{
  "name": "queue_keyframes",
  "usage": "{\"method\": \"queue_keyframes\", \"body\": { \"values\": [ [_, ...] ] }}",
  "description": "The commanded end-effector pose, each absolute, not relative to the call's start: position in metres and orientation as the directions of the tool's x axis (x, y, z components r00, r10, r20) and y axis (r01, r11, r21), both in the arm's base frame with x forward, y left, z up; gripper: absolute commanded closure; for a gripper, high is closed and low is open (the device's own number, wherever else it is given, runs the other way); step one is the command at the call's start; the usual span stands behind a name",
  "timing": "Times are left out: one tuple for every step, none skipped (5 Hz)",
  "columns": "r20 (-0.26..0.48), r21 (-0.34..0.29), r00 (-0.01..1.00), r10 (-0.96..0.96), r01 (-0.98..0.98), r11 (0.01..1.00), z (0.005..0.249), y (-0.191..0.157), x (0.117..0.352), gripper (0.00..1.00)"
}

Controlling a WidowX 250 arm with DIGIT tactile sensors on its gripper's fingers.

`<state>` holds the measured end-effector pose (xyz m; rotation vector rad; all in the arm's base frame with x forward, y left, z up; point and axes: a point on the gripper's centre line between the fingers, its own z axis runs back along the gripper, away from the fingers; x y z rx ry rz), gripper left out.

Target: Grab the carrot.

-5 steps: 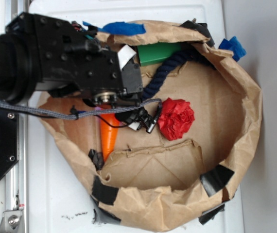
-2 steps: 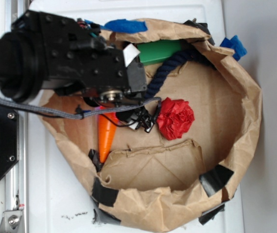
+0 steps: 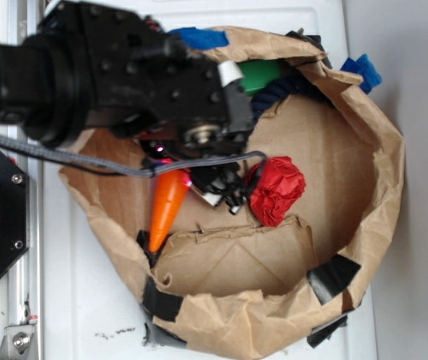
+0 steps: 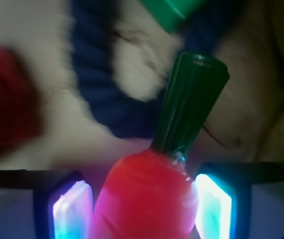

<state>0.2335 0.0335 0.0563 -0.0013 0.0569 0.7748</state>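
Exterior: my gripper [image 3: 170,166] sits over the carrot's [image 3: 166,206] thick end inside the paper bag [image 3: 379,142]; red flower [image 3: 276,189] just right of it.

Wrist: carrot [image 4: 147,199] between both pads [image 4: 213,209], stem cap [image 4: 189,107] pointing far. Jaws look narrow around it, pads touching. Lift just starting; next I keep lifting straight.

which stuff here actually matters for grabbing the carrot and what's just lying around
Belongs to the job:
- carrot, orange with a green stem
- gripper, a finger on each side of the carrot's thick end

Just lying about:
- red paper flower
- dark blue rope
- green block
- brown paper bag holding it all
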Motion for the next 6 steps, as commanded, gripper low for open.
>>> {"method": "queue_keyframes", "body": {
  "values": [
    [0.015,-0.022,0.906,0.423,-0.423,0.906,0.127,0.027,0.239,1.00],
    [0.060,0.003,0.938,0.340,-0.341,0.940,0.142,0.019,0.234,1.00],
    [0.130,0.008,0.947,0.294,-0.297,0.955,0.170,-0.006,0.224,1.00],
    [0.129,-0.002,0.937,0.325,-0.328,0.945,0.177,-0.012,0.223,1.00],
    [0.141,0.012,0.915,0.379,-0.384,0.923,0.175,-0.014,0.223,1.00],
    [0.133,0.016,0.909,0.395,-0.400,0.916,0.169,-0.009,0.219,1.00]
  ]
}}
